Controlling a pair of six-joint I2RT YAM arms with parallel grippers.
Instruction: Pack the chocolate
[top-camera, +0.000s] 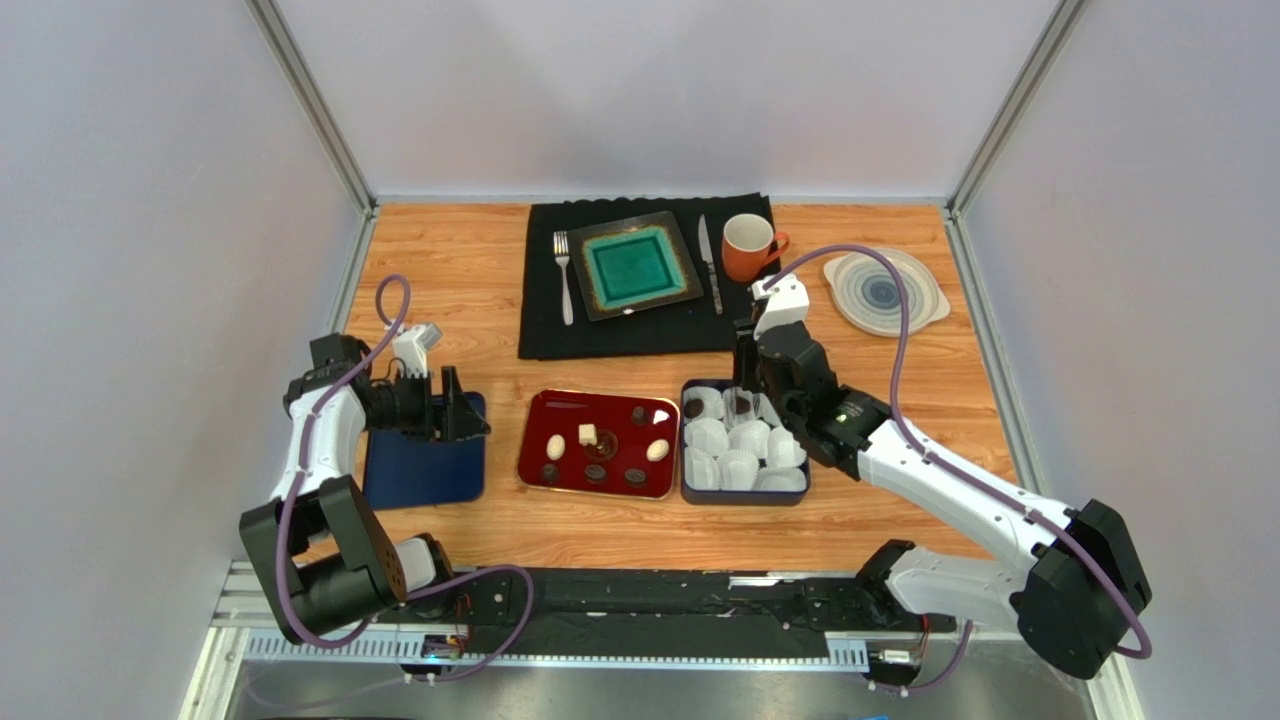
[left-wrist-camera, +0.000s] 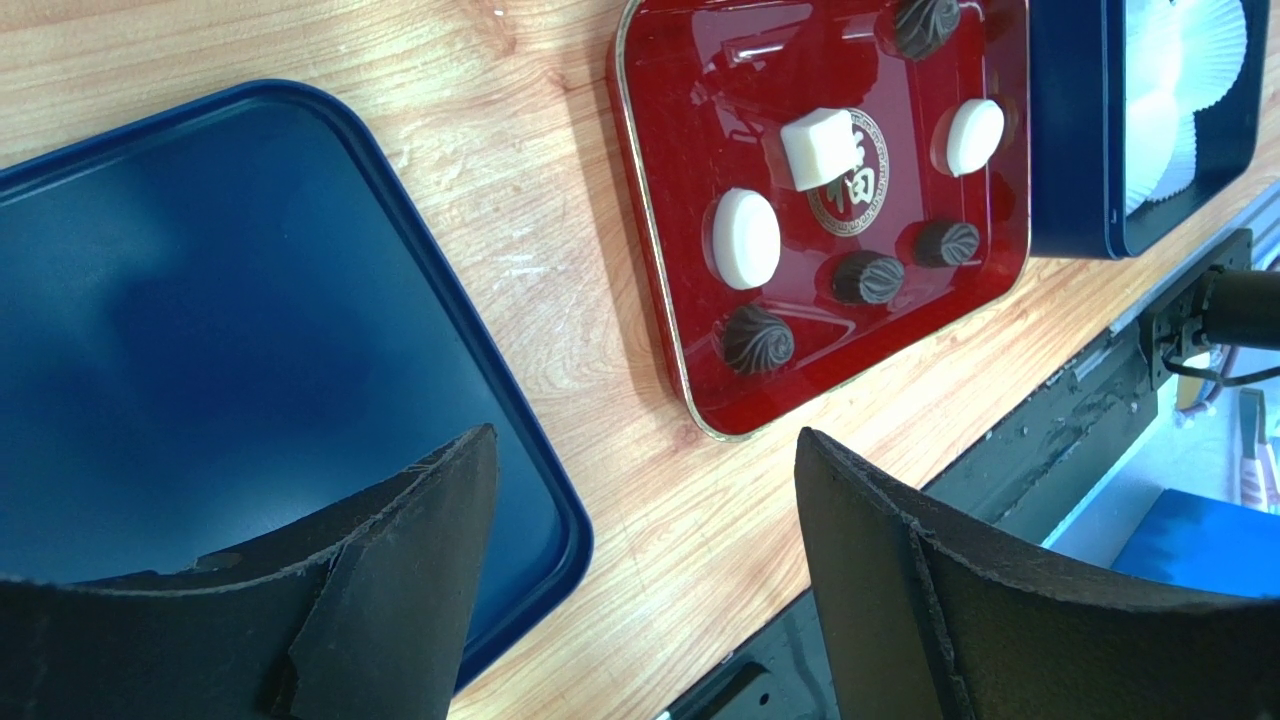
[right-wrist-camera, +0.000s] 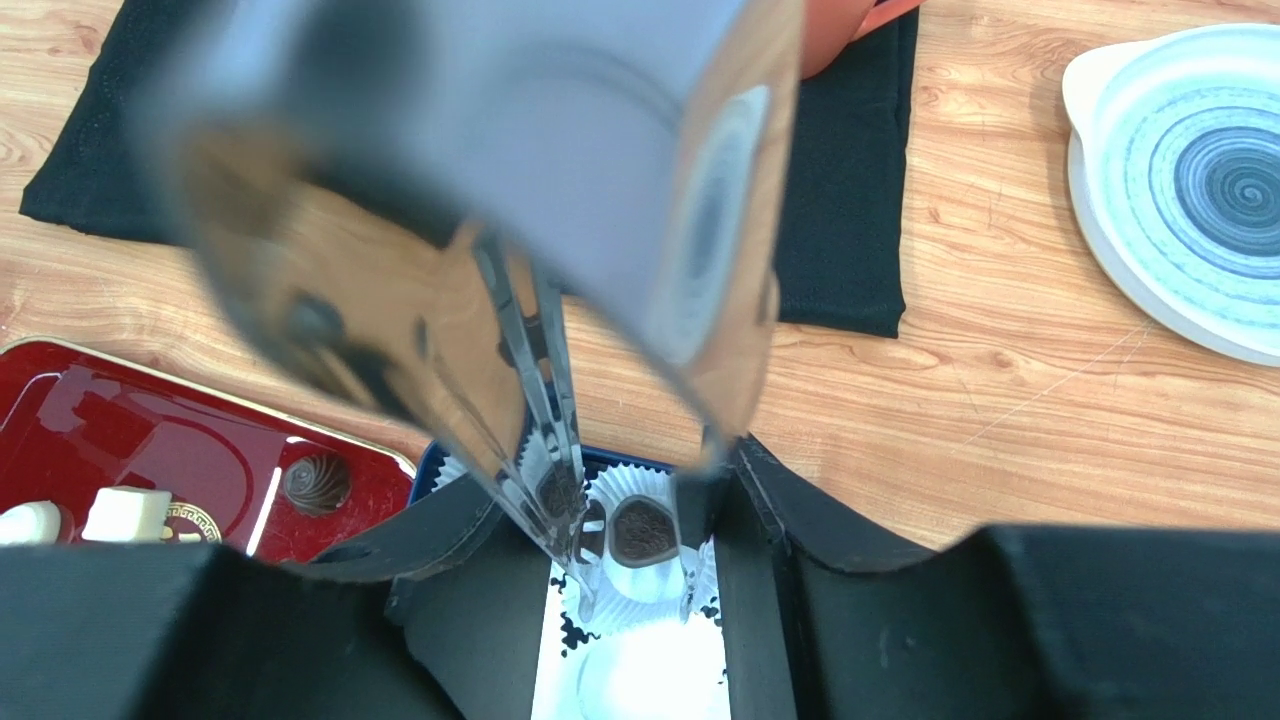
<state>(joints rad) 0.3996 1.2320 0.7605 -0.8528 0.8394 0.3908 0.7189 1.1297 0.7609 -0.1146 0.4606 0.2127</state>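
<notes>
A red tray (top-camera: 532, 450) holds several chocolates: dark rounds, two white ovals (left-wrist-camera: 747, 239) and a white cube (left-wrist-camera: 819, 147). My right gripper (right-wrist-camera: 616, 495) is shut on shiny metal tongs (right-wrist-camera: 496, 180) over the back of the blue box (top-camera: 685, 468) of white paper cups. A dark chocolate (right-wrist-camera: 643, 530) lies in a paper cup between the tong tips; I cannot tell whether the tips touch it. Another dark piece (top-camera: 696, 407) sits in the box's back left cup. My left gripper (left-wrist-camera: 643, 450) is open and empty over the right edge of the blue lid (left-wrist-camera: 181, 345).
A black placemat (top-camera: 541, 300) at the back carries a teal plate (top-camera: 634, 266), a fork (top-camera: 564, 278), a knife (top-camera: 703, 263) and an orange mug (top-camera: 747, 246). A pale swirl-patterned plate (top-camera: 884, 290) lies back right. A metal rail (top-camera: 676, 600) runs along the near edge.
</notes>
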